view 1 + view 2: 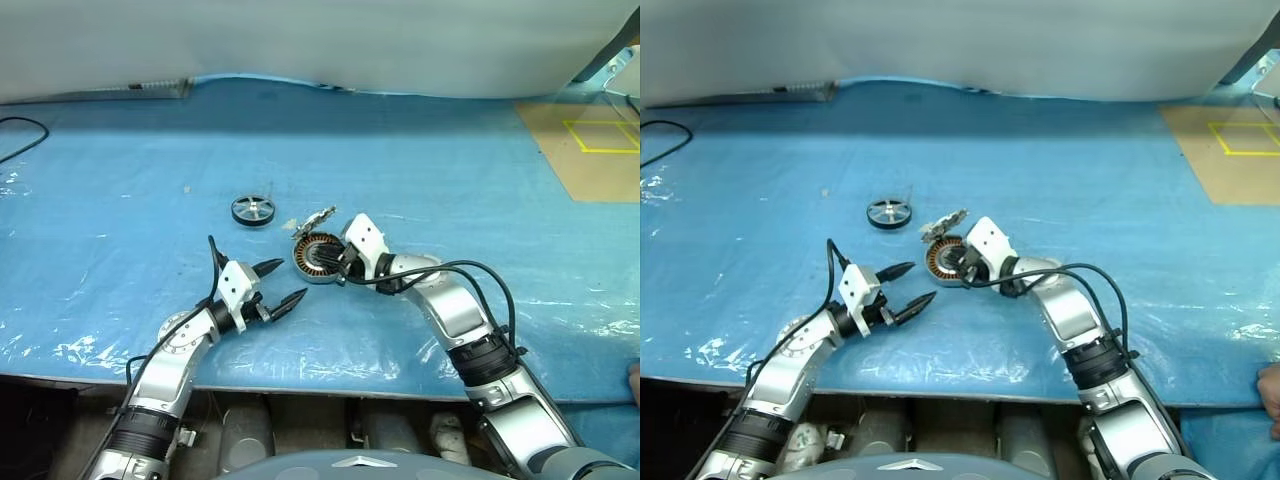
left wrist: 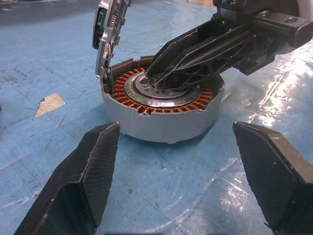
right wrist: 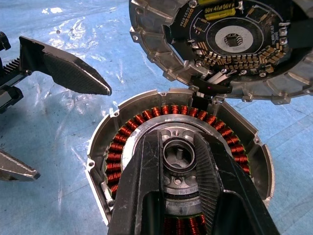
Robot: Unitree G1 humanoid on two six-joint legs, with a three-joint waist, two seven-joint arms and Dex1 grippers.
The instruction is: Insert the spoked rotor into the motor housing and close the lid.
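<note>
The motor housing [image 1: 318,257] sits on the blue sheet with its copper windings [image 3: 122,142] showing. Its lid [image 1: 318,218] stands tilted up at the housing's far edge, circuit side [image 3: 230,39] facing the housing. My right gripper [image 1: 331,262] reaches into the housing from the right. Its fingers [image 3: 146,181] are shut around the housing's central hub [image 3: 178,156]. The spoked rotor [image 1: 253,210] lies flat on the sheet, to the left of and beyond the housing. In front and to the left of the housing my left gripper [image 1: 280,283] is open and empty, its pads [image 2: 98,161] pointing at the housing [image 2: 161,122].
A blue plastic sheet [image 1: 120,230] covers the table, whose front edge runs close below both arms. A tan board with yellow tape [image 1: 590,150] lies at the far right. A black cable [image 1: 22,130] loops at the far left. A person's hand [image 1: 1270,395] shows at the right edge.
</note>
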